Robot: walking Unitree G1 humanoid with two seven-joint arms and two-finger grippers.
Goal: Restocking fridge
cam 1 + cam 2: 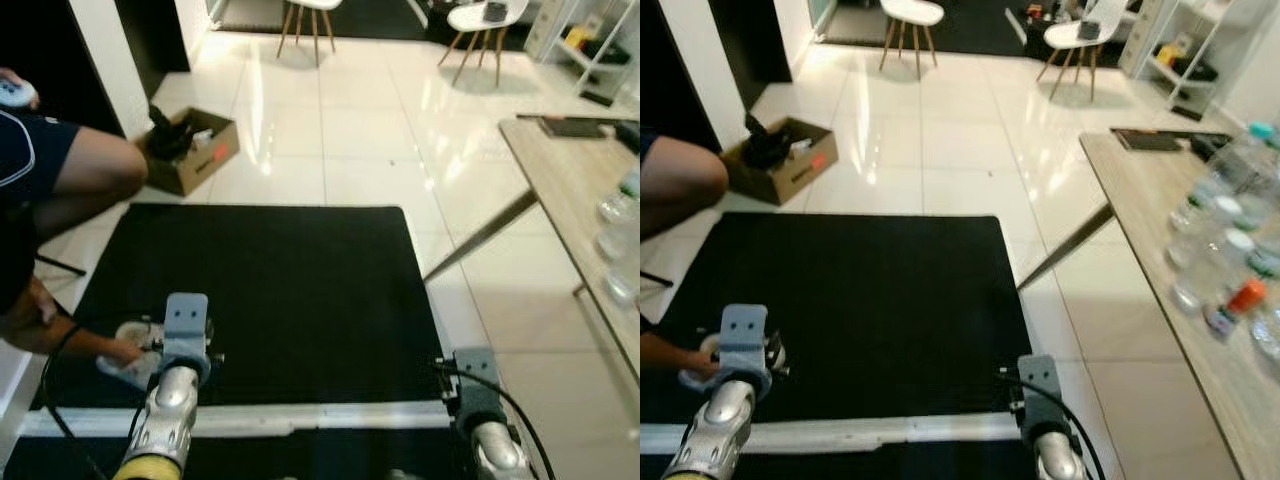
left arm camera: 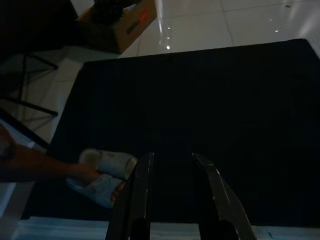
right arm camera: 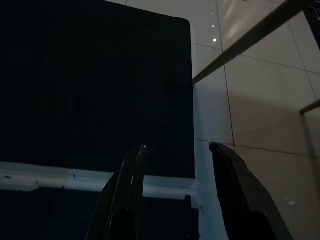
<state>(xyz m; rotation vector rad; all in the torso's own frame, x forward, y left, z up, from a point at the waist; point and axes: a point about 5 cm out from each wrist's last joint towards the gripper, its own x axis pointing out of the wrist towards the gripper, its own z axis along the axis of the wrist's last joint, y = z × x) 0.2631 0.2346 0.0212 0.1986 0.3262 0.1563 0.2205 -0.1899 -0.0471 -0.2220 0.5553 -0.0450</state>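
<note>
Bottles (image 1: pixel 1225 255): we saw clear plastic ones, white, teal and orange caps, clustered upright on the wooden table (image 1: pixel 1140 190), long axes vertical, well ahead and right of our right gripper (image 3: pixel 177 165).
Right gripper: released, fingers spread, nothing held, above the black mat's (image 1: pixel 270 290) edge and pale tile.
Left gripper (image 2: pixel 172 172): fingers apart, empty, over the mat.
Person's hand (image 2: pixel 97 175): on white slippers (image 2: pixel 102 172), just left of our left gripper.
Cardboard box (image 1: pixel 190 150): far ahead, left.

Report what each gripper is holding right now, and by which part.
Nothing is held. The left gripper and the right gripper both hang open over the black mat, with nothing between their fingers.
</note>
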